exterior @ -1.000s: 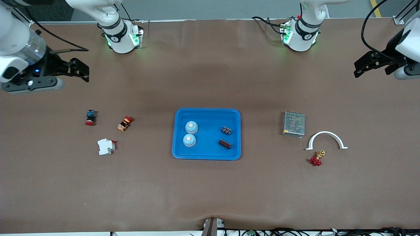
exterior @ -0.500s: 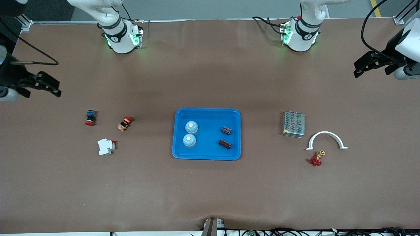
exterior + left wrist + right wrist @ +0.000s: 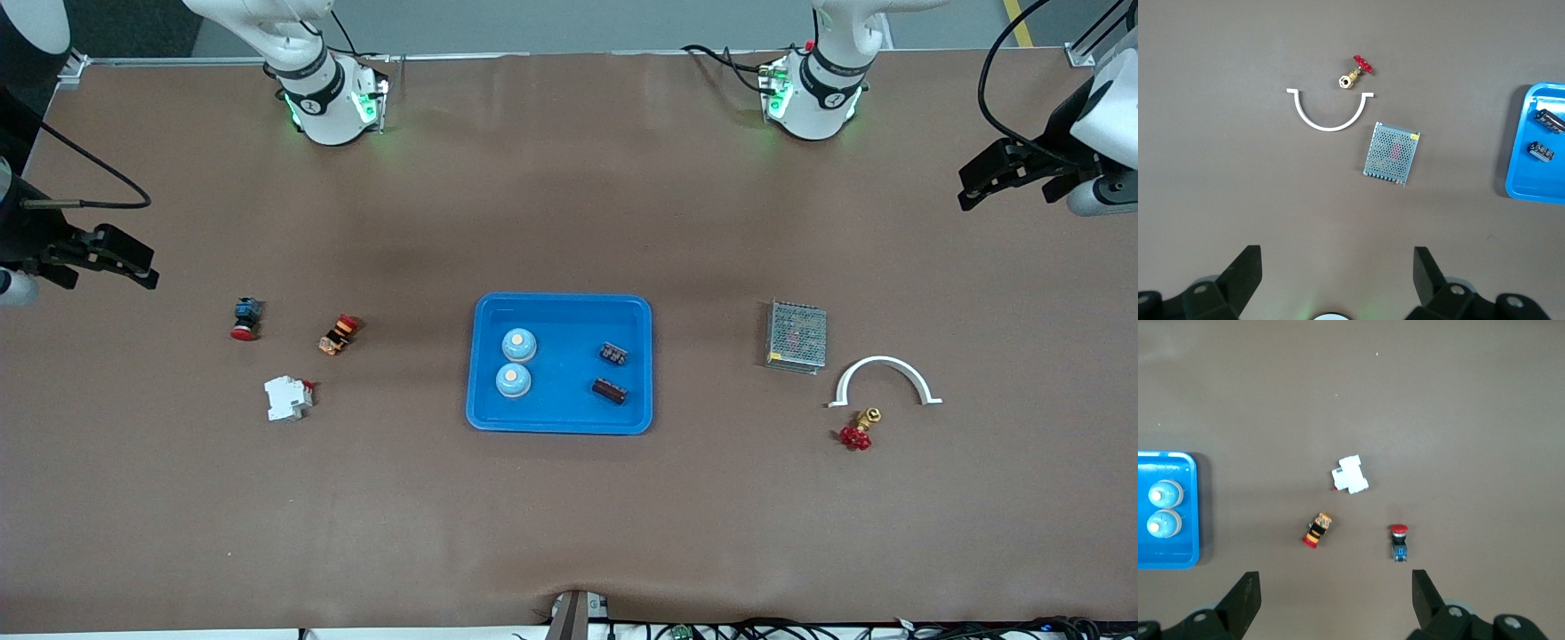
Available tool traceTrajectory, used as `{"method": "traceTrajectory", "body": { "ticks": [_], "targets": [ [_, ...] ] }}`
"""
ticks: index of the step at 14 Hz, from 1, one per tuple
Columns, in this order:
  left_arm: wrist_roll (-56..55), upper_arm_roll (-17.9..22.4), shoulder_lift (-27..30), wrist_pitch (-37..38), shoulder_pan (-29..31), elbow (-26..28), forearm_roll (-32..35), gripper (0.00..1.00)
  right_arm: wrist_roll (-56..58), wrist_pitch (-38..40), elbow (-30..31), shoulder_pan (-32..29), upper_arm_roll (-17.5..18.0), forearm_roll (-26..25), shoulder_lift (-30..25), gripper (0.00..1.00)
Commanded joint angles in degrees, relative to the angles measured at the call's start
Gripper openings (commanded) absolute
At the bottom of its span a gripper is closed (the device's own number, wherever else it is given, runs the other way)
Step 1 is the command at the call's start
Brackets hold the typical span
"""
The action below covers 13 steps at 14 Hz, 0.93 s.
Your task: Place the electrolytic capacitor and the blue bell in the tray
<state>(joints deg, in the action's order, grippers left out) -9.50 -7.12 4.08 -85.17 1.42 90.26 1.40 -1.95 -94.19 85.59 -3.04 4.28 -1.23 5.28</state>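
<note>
Right gripper [image 3: 133,267] newly outward (capacitors' [image 3: 610,389] axes slantwise).

My front cam sits high, facing the arm bases and looking steeply down, so I get the whole desk [image 3: 569,533]. Each wrist cam looks straight down from well up, its own tool's fingers [image 3: 1238,273] poking in at the frame edge. The left wrist view shares the mesh box [image 3: 1391,153] and one end of the tray [image 3: 1538,193] with the front view; the right wrist view shares the tray's other end plus the white block [image 3: 1351,475].
</note>
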Motion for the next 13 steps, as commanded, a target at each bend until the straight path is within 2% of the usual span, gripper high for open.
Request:
{"method": "traceTrajectory", "body": {
  "ticks": [1, 7, 13],
  "targets": [
    [-0.1, -0.1, 0.3, -0.1, 0.2, -0.2, -0.8, 1.00, -0.7, -1.0, 0.6, -0.8, 0.6, 0.7, -0.5, 1.00],
    [0.2, -0.1, 0.4, 0.0, 0.2, -0.3, -0.9, 1.00, -2.1, 2.1, 0.6, -0.9, 0.6, 0.8, -3.3, 1.00],
    [0.3, -0.1, 0.4, -0.1, 0.2, -0.3, -0.9, 1.00, -1.3, 2.3, 0.6, -0.9, 0.6, 0.7, -3.3, 1.00]
  ]
}}
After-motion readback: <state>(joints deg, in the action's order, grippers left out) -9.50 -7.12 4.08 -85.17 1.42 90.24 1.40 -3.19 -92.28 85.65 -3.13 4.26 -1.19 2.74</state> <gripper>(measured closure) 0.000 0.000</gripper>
